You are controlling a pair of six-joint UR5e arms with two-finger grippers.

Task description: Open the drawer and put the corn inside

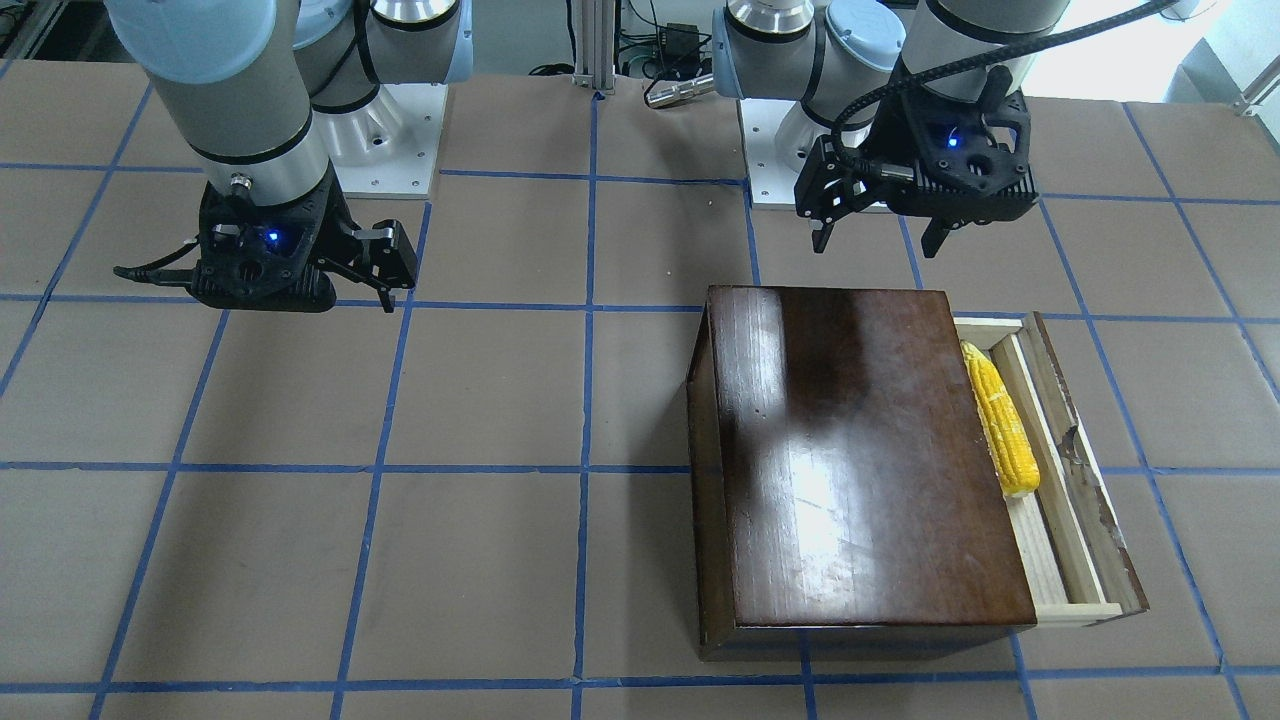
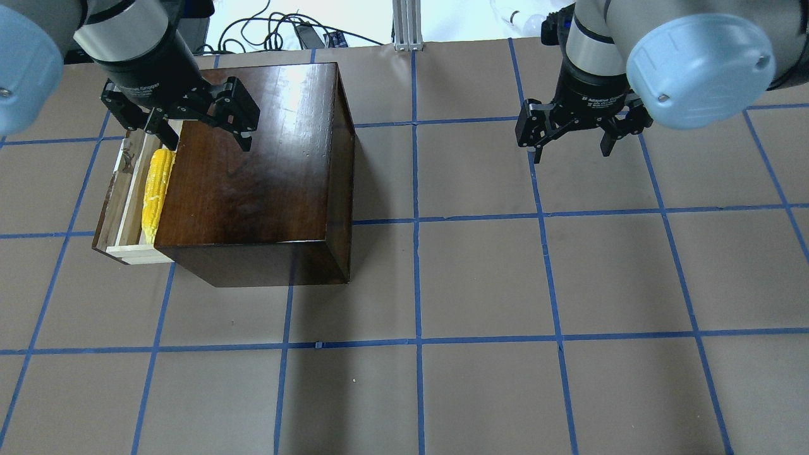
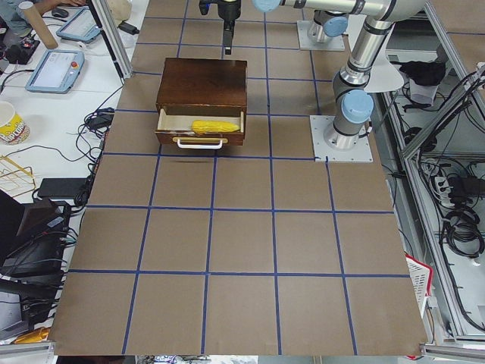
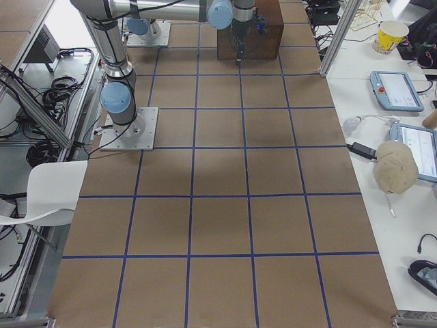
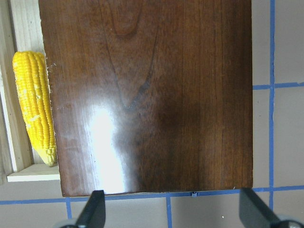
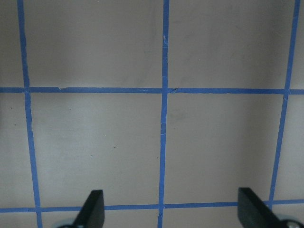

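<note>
Left claw (image 2: 203, 129) stood empty, fingers apart, above the glossy dark-brown wooden box (image 2: 253, 164); right claw (image 2: 572, 146), likewise apart, over the brown gridded desk (image 2: 480, 278). The small yellow, kernel-ridged corn cob (image 2: 157, 193) lay lengthwise in the pulled-out pale-wood drawer (image 2: 131, 196) with worn dark front. Task judged complete; nothing outstanding.

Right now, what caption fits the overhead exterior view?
Corn lies in the open drawer; left claw open near the box, right claw open apart.
</note>
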